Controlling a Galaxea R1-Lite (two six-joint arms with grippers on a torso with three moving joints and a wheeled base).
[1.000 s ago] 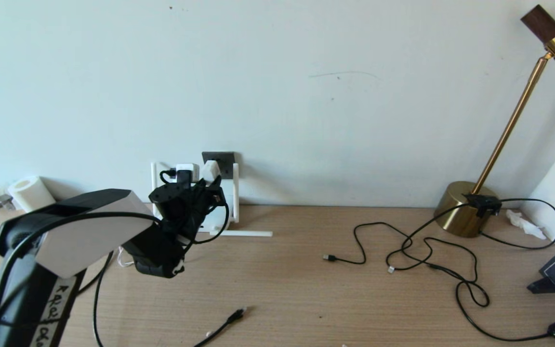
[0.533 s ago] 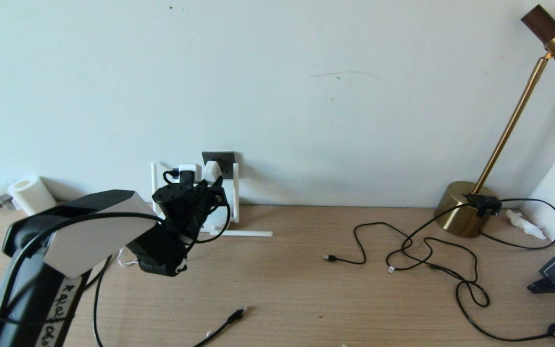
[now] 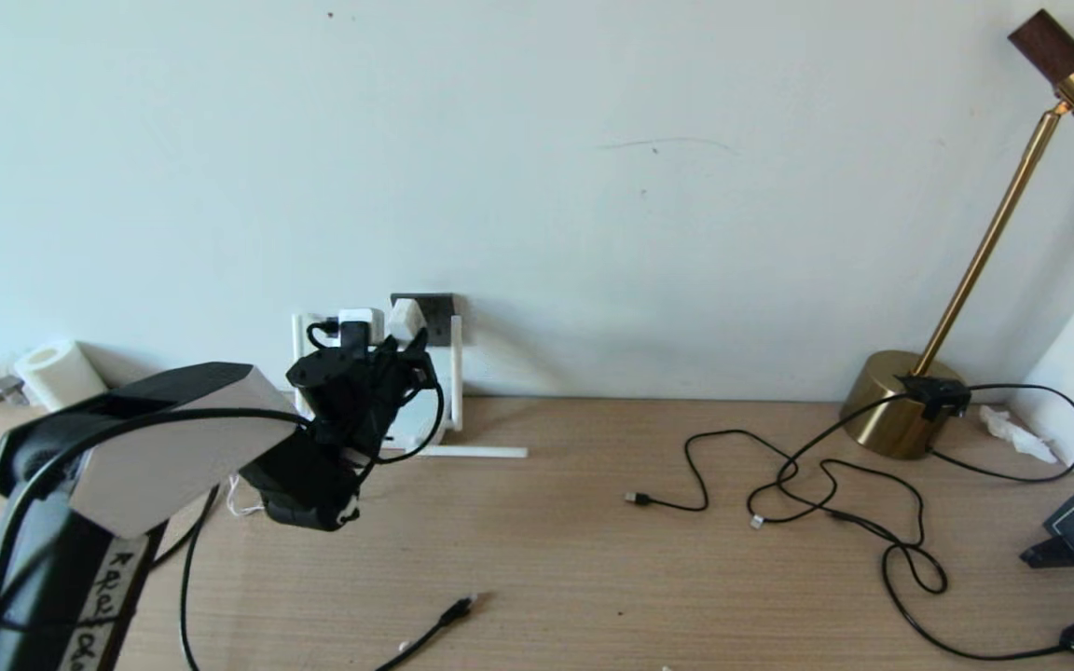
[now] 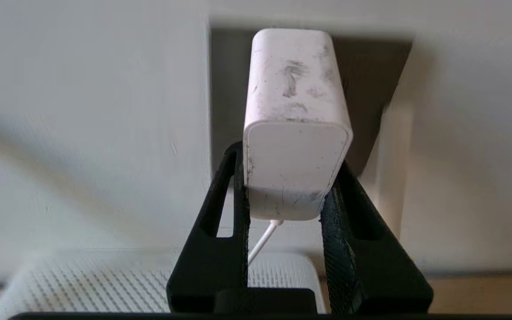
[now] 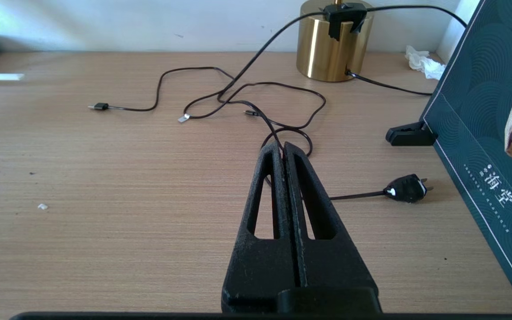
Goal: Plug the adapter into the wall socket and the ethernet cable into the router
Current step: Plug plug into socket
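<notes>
My left gripper is shut on the white adapter, gripping its two sides near the cord end. The adapter's far end meets the dark grey wall socket; its pins are hidden. In the head view the adapter sits over the socket plate, just above the gripper. The router lies below, its antennas standing beside my arm. The ethernet cable lies loose near the table's front edge. My right gripper is shut and empty, low over the table.
A brass lamp stands at the back right, with thin black cables spread before it. A black two-pin plug and a dark teal box are at the right. A paper roll stands at the far left.
My left gripper has carried the adapter a little up, closer over the socket plate. The right arm and the cables have not moved.
</notes>
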